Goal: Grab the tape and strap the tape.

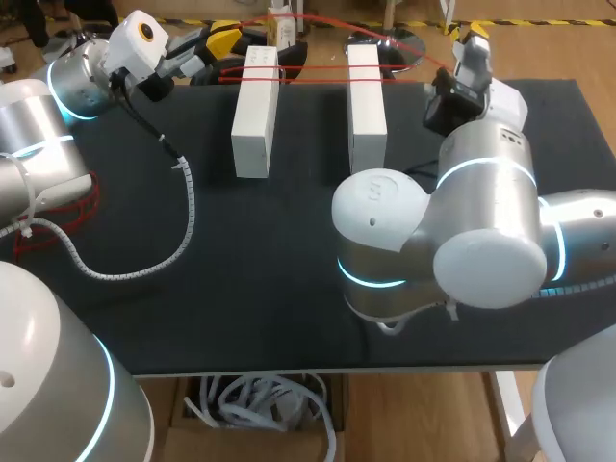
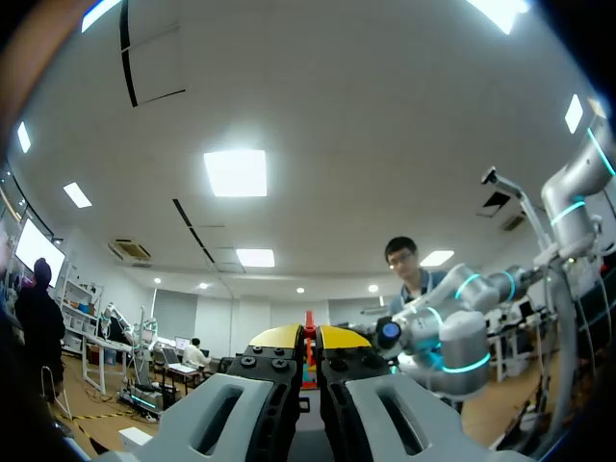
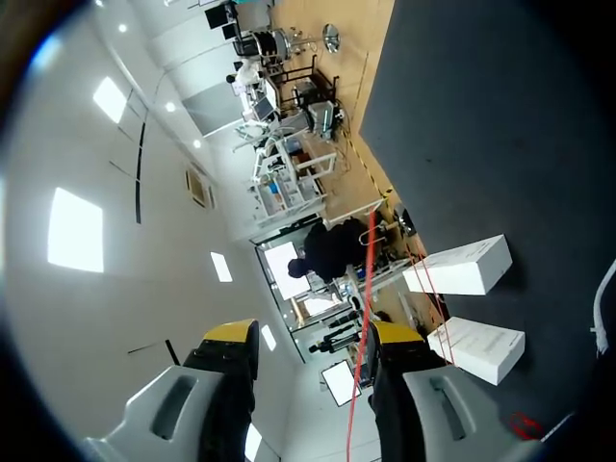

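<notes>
Tape point(image 1: 313, 69), a thin red line, crosses the far end of the left white box point(image 1: 255, 111) and runs on over the second box point(image 1: 367, 101) beside it. Just off that left box's far corner, the left claw point(image 1: 223, 40) point(image 2: 310, 337) is closed, its yellow tips pinching the tape point(image 2: 310, 327). Well to the box's other side, past the second box, the right claw point(image 1: 470, 40) point(image 3: 313, 337) stands partly open, and the tape point(image 3: 366, 289) runs along the inner side of one finger only. Both boxes lie on the black surface point(image 1: 241, 289).

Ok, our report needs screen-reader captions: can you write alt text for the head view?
Red tape stretches across two white boxes on a black table, strung between the left gripper and right gripper at the far edge.
</notes>
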Robot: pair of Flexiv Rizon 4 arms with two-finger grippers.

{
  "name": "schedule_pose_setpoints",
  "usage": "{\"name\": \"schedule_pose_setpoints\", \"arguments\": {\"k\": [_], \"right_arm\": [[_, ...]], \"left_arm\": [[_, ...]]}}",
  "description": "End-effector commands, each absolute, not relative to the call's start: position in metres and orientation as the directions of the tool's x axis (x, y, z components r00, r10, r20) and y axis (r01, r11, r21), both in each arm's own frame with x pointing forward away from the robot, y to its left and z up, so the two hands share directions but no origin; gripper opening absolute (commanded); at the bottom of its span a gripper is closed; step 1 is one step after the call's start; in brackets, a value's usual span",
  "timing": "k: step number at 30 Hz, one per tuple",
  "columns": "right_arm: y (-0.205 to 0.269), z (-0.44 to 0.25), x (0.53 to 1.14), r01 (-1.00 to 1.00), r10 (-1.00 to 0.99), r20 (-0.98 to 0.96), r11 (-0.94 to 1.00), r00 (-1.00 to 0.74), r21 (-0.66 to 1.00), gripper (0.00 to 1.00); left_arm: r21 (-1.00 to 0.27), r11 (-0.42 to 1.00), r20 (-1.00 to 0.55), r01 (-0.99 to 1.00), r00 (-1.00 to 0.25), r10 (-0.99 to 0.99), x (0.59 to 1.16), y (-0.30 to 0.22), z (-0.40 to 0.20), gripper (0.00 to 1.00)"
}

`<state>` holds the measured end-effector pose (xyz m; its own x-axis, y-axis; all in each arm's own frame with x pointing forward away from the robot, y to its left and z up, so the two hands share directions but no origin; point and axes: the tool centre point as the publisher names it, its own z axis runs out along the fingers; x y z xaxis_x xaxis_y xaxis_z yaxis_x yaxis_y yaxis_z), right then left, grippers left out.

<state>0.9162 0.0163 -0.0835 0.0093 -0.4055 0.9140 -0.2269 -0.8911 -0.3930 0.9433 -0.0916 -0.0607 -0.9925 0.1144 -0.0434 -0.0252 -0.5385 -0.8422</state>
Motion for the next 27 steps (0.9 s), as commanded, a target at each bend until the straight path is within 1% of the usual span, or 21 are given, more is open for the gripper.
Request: {"name": "schedule_pose_setpoints", "arguments": {"k": [1,5,15,27], "right_arm": [[0.013,-0.080,0.914,-0.224,-0.400,0.916,-0.895,0.014,-0.387,0.47],[0.012,-0.080,0.915,-0.222,-0.397,0.918,-0.896,0.011,-0.384,0.45],[0.012,-0.078,0.916,-0.221,-0.396,0.918,-0.896,0.007,-0.385,0.43],[0.022,-0.073,0.920,-0.199,-0.394,0.919,-0.901,0.004,-0.385,0.41]], "left_arm": [[-0.842,-0.539,-0.044,-0.024,-0.993,0.112,0.943,-0.092,-0.061,0.00],[-0.842,-0.539,-0.044,-0.024,-0.993,0.112,0.943,-0.092,-0.061,0.00],[-0.842,-0.539,-0.044,-0.024,-0.993,0.112,0.943,-0.092,-0.061,0.00],[-0.842,-0.539,-0.044,-0.024,-0.993,0.112,0.943,-0.092,-0.061,0.00]]}}
